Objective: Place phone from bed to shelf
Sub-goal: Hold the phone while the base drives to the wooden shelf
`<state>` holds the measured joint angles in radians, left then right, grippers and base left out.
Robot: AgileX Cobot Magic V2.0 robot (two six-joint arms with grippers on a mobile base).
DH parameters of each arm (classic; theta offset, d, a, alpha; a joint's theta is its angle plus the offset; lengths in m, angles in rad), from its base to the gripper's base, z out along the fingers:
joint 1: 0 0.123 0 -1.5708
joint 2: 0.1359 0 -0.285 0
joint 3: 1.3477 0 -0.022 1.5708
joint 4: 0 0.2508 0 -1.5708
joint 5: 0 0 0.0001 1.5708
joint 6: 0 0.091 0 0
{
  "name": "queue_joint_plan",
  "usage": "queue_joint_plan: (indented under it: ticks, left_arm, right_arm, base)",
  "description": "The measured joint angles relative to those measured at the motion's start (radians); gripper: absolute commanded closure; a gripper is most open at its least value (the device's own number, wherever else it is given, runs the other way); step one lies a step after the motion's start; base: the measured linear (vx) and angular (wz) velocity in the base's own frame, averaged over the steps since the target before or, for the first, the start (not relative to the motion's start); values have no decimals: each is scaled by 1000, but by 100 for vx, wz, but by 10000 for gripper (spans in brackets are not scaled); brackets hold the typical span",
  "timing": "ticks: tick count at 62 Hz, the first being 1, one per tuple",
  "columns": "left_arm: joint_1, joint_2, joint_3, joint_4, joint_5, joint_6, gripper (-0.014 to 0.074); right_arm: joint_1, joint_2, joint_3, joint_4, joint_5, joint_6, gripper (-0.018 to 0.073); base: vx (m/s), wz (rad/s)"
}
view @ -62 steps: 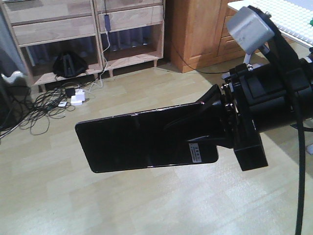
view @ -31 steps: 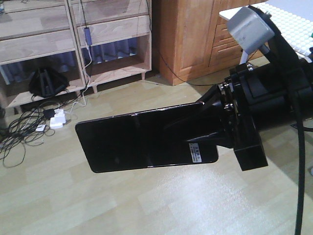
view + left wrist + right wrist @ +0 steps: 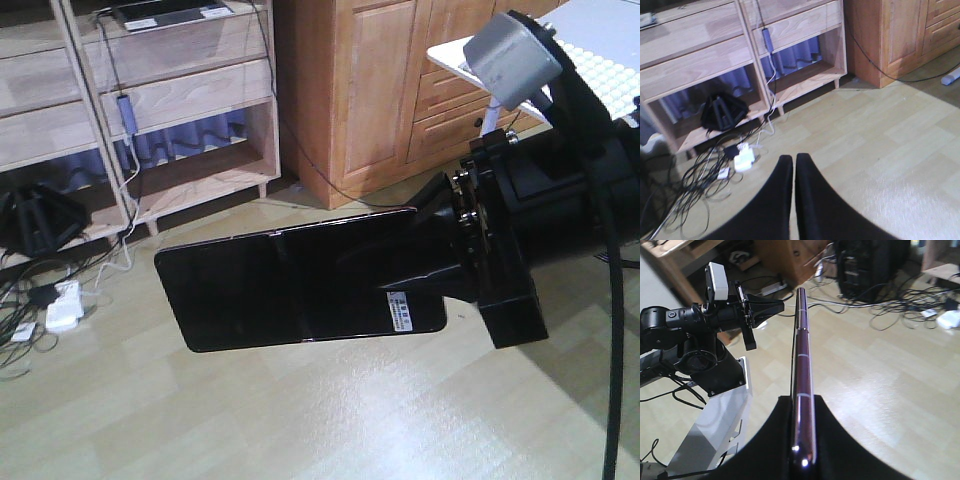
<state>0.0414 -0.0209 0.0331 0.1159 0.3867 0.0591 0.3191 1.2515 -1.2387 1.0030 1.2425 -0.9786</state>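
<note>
The phone (image 3: 290, 285), a glossy black slab with a white barcode sticker, hangs flat-on above the floor in the front view. My right gripper (image 3: 425, 250) is shut on its right end. The right wrist view shows the phone (image 3: 802, 355) edge-on, pinkish rim up, pinched between the black fingers (image 3: 775, 440) of the right gripper (image 3: 802, 402). The light-wood shelf (image 3: 180, 95) stands at the back left, also in the left wrist view as the shelf (image 3: 705, 60). My left gripper (image 3: 793, 161) is shut on nothing, over bare floor. The bed (image 3: 600, 55) shows as a pale checked corner, top right.
An orange-brown wooden cabinet (image 3: 350, 90) stands right of the shelf. Tangled cables (image 3: 695, 175) and a white adapter (image 3: 744, 159) lie on the floor before the shelf, with a black bag (image 3: 722, 111) in its bottom compartment. The left arm (image 3: 700, 320) and white base (image 3: 715, 425) are beside the phone.
In the front view the shelf, cables and cabinet have slid leftward, and the cabinet now fills the top centre. The phone stays in the same spot, still held by the right gripper.
</note>
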Motion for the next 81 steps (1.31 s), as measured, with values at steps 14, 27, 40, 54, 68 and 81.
queue_joint_plan:
  ticks: [14,27,40,54,68,81]
  left_arm:
    - [0,0,0,0,0,0,595]
    - [0,0,0,0,0,0,595]
    - [0,0,0,0,0,0,595]
    - [0,0,0,0,0,0,595]
    - [0,0,0,0,0,0,595]
    - [0,0,0,0,0,0,595]
  right_arm:
    - [0,0,0,0,0,0,561]
    - [0,0,0,0,0,0,561]
    - [0,0,0,0,0,0,561]
    - [0,0,0,0,0,0,561]
    - [0,0,0,0,0,0,561]
    - [0,0,0,0,0,0,561]
  base:
    - [49,-12]
    - [50,-5]
    - [51,2]
    - [51,7]
    - [49,7]
    - [48,9]
